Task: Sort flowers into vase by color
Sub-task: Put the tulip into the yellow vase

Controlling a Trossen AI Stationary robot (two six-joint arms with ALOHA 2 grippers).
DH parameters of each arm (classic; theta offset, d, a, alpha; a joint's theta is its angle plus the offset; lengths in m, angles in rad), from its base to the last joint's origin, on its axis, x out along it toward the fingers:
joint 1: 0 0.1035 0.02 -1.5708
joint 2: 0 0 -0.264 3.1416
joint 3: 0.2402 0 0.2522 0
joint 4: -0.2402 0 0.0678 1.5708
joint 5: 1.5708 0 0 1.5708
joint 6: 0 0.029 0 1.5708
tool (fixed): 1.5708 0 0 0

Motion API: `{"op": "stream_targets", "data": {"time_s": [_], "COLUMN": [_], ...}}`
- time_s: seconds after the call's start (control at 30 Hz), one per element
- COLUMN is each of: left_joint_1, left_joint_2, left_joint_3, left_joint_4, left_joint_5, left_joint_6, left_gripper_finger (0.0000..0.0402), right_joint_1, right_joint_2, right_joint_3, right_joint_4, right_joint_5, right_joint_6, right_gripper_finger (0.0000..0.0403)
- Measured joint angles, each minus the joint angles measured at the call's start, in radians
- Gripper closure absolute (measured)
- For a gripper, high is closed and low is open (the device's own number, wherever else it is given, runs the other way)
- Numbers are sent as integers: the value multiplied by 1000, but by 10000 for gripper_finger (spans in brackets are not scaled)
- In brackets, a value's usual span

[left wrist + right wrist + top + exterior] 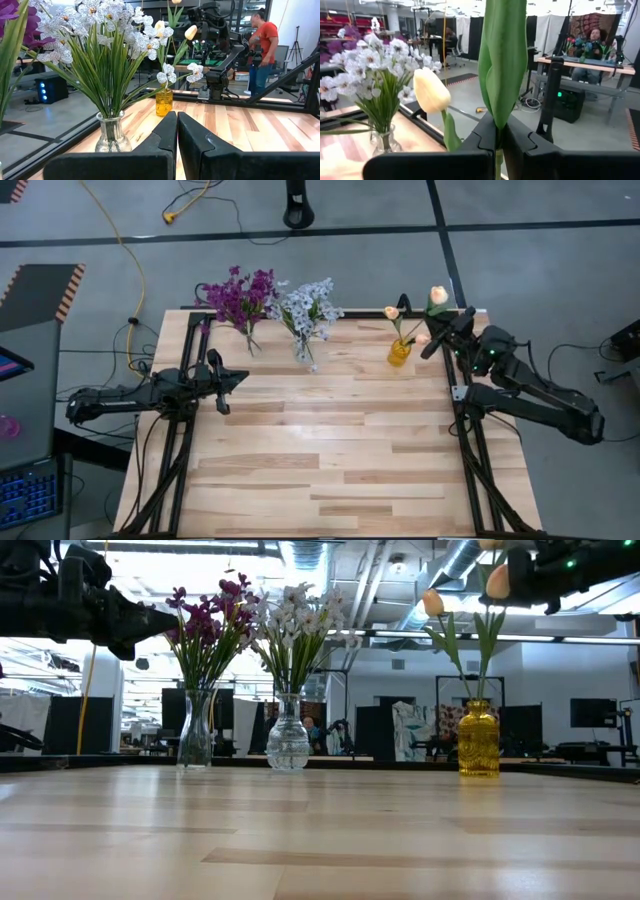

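Pale wooden worktop (330,470) in a black frame, yellow cable (128,255) trailing across grey floor, keyboard (28,494) at left, person in red shirt (263,47) standing beyond

3 vases stand along the far edge of the wooden table (330,470): purple flowers (238,295), white flowers (308,308), and peach buds (437,296) in a yellow vase (399,353). The right gripper (437,333) is at the peach stems; the left gripper (240,379) hovers over the table's left side.
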Motion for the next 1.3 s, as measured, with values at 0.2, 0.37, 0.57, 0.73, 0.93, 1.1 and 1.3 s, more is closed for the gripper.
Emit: {"op": "stream_targets", "data": {"time_s": [0.2,0.37,0.57,0.73,0.93,1.1,1.3], "left_joint_1": [0,0,0,0,0,0,0], "left_joint_2": [0,0,0,0,0,0,0], "left_joint_3": [0,0,0,0,0,0,0], "left_joint_4": [0,0,-1,-1,-1,-1,-1], "left_joint_5": [0,0,0,0,0,0,0], "left_joint_6": [0,0,0,0,-3,-4,-4], "left_gripper_finger": [401,401,401,401,401,401,401], "right_joint_1": [0,1,1,2,2,2,2], "right_joint_2": [-2,-1,-8,-41,-102,-143,-151], "right_joint_3": [-1,-1,-1,-1,-1,-1,-1], "right_joint_4": [82,72,107,109,58,-27,-87], "right_joint_5": [-18,-25,-25,-25,-25,-43,-80], "right_joint_6": [-7,-4,15,11,28,75,104], "right_gripper_finger": [362,362,362,362,362,362,362]}}
